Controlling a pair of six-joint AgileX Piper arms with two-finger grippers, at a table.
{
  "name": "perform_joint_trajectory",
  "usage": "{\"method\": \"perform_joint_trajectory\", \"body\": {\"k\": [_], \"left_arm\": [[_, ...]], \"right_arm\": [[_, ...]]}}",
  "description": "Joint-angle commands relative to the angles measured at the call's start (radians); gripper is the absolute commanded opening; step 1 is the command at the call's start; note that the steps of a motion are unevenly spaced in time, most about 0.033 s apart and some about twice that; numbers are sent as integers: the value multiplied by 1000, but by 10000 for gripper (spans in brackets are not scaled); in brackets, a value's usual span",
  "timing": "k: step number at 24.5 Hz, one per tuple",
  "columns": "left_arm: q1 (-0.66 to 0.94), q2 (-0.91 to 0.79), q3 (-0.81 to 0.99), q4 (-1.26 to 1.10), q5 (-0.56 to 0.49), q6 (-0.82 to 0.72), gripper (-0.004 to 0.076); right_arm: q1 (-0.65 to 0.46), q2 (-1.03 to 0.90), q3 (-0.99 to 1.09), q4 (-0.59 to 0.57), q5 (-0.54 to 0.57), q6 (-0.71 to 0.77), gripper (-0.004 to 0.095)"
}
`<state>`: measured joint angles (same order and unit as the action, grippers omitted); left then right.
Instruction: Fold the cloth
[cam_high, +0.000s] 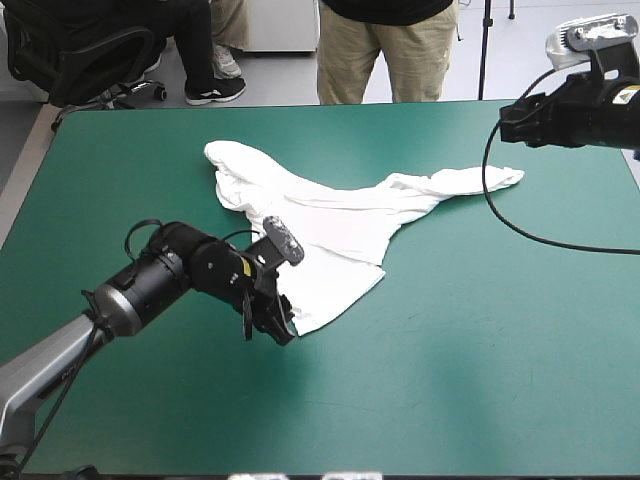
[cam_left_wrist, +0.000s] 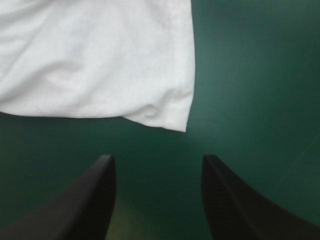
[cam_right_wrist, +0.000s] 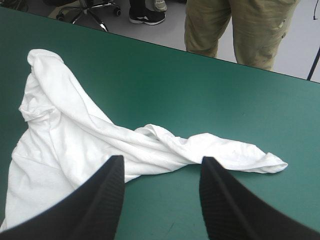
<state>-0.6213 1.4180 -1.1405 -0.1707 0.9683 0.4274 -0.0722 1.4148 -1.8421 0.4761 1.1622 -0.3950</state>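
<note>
The white T-shirt (cam_high: 330, 215) lies loosely spread across the middle of the teal-green table, one end bunched toward the far left, a twisted tail reaching right. My left gripper (cam_high: 280, 325) hovers low at the shirt's near corner (cam_left_wrist: 172, 117), open, with bare cover between its black fingers (cam_left_wrist: 95, 200) and the hem just ahead. My right gripper (cam_high: 510, 125) is raised over the far right of the table, open, looking down on the T-shirt (cam_right_wrist: 75, 145) and its twisted tail (cam_right_wrist: 240, 155); nothing is between its fingers (cam_right_wrist: 225, 200).
The table's far edge (cam_right_wrist: 210, 59) runs just beyond the shirt. Bare teal-green cover (cam_high: 460, 380) stretches along the near side and to the right of the shirt.
</note>
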Motion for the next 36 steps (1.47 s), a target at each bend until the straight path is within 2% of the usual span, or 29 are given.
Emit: {"method": "perform_joint_trajectory", "body": {"k": [1,9,16,21,22,24,25,26,30,33,36], "left_arm": [[-36,-28,73,-22,-160,15,379],[-67,80,125,-17,-270,15,379],[-67,232,125,-13,-293,15,379],[-67,268,125,-15,-307,15,368],[-67,268,125,-16,-307,12,348],[-67,266,125,-18,-309,2,210],[-67,266,125,-18,-309,-10,79],[-65,266,125,-20,-309,-21,4],[-65,266,125,-21,-271,-39,-9],[-65,266,125,-21,-255,-39,-9],[-65,266,125,-21,-258,-39,-9]], "right_arm": [[-5,-18,-26,39,-57,0,441],[-5,9,-26,39,-59,2,441],[-5,22,-26,30,-58,2,439],[-5,42,-26,23,-61,-2,439],[-5,49,-26,21,-62,-4,439],[-5,73,-26,-6,-66,-6,439],[-5,94,-26,-27,-67,-4,439],[-5,107,-26,-33,-69,-4,439],[-7,212,-26,-79,-101,11,440],[-7,346,-26,-160,-120,33,451],[-7,466,-26,-296,-203,121,445]]}}
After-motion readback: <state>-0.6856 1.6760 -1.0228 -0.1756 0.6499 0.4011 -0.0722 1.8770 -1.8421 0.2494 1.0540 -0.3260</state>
